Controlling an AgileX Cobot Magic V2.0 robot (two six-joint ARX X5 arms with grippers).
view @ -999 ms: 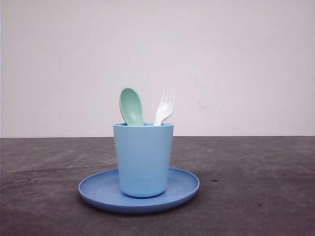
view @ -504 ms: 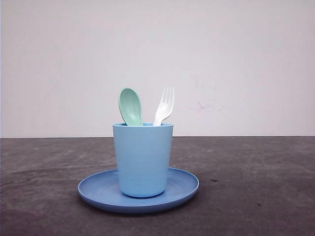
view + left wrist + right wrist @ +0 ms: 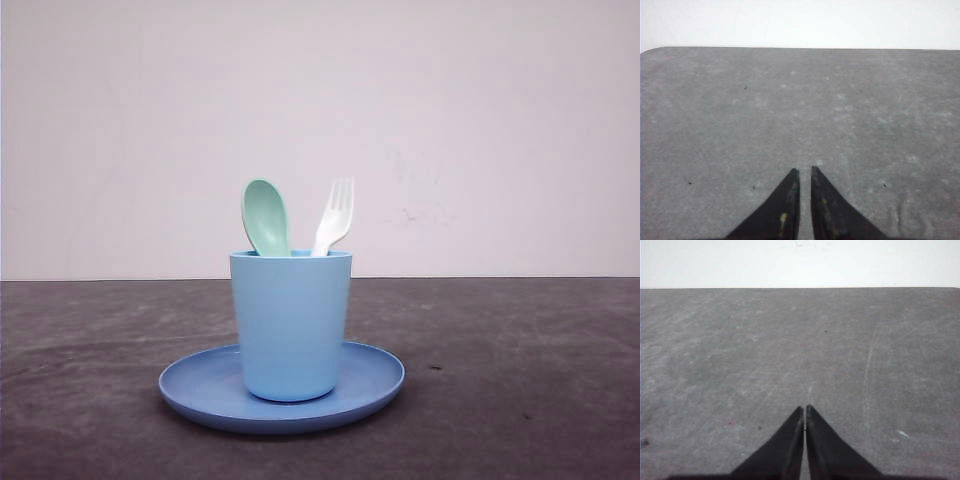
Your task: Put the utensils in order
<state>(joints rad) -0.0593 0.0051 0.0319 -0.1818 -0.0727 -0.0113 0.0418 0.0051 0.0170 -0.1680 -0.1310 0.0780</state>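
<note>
A mint-green spoon [image 3: 266, 216] and a white fork [image 3: 334, 217] stand upright in a light blue cup [image 3: 291, 323], heads sticking out above its rim. The cup stands on a round blue plate [image 3: 200, 390] in the middle of the dark table. Over bare grey tabletop, my left gripper [image 3: 804, 172] has its black fingers nearly together with a thin gap and nothing between them. My right gripper [image 3: 805, 409] is shut, fingertips touching, also over bare tabletop.
The dark grey table [image 3: 520, 370] stretches to both sides of the plate. A plain white wall [image 3: 480, 120] rises behind the table's far edge.
</note>
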